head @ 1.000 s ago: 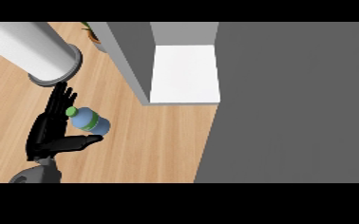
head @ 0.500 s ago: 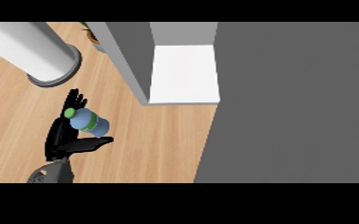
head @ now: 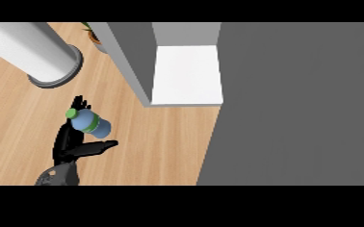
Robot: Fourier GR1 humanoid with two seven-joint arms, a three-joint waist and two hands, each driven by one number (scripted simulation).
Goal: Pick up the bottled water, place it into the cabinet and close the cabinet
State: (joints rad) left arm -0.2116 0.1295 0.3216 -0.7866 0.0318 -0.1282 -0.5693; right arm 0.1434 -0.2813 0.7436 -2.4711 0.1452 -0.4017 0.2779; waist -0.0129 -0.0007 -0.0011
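A broad dark grey panel (head: 292,106) filled the right side of the head view, from the top down to the lower edge. Left of it lay the wooden tabletop (head: 163,144), running from the left edge to the panel. The cabinet (head: 135,53) stood at the upper middle, its grey wall slanting down toward the tabletop and its white inner floor (head: 186,74) showing open beside the panel. A large pale cylinder (head: 35,50) with a grey base ring rested on the tabletop at the upper left. Just left of the cabinet wall a small potted plant (head: 92,31) peeked in at the top edge.

At the lower left the left hand (head: 71,142) came in from below, its black fingers open behind the bottled water (head: 89,122) and its thumb stretched out to the right beneath it. The bottle was blue with a green cap, tilted toward the upper left, well apart from the cabinet opening. The right hand did not show.
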